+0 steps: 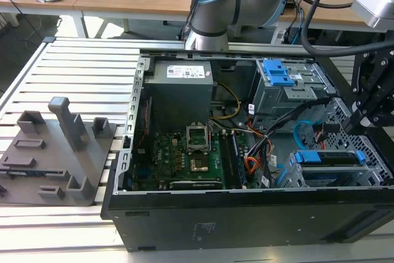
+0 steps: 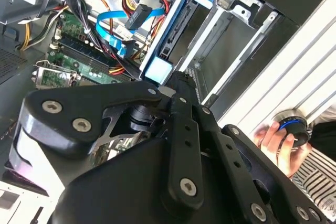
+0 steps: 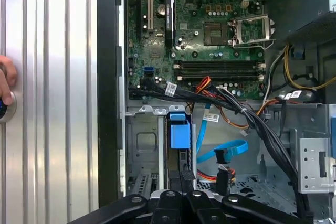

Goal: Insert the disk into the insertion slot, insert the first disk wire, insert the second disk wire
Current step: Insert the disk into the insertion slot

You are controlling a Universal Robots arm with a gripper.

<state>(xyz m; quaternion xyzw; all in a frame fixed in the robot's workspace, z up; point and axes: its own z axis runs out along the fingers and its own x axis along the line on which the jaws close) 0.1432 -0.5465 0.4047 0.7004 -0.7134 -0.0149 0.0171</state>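
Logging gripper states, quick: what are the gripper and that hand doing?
Gripper: at the disk, shut.
Person's hand: on a round knob.

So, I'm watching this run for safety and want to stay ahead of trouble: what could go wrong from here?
The gripper sits at the end of the disk in the insertion slot; a skewed push could jam it.
The light blue cable and orange-red wires lie loose beside the slot and could snag.
A person's hand is on a round knob beside the case, perhaps within the arm's sweep.
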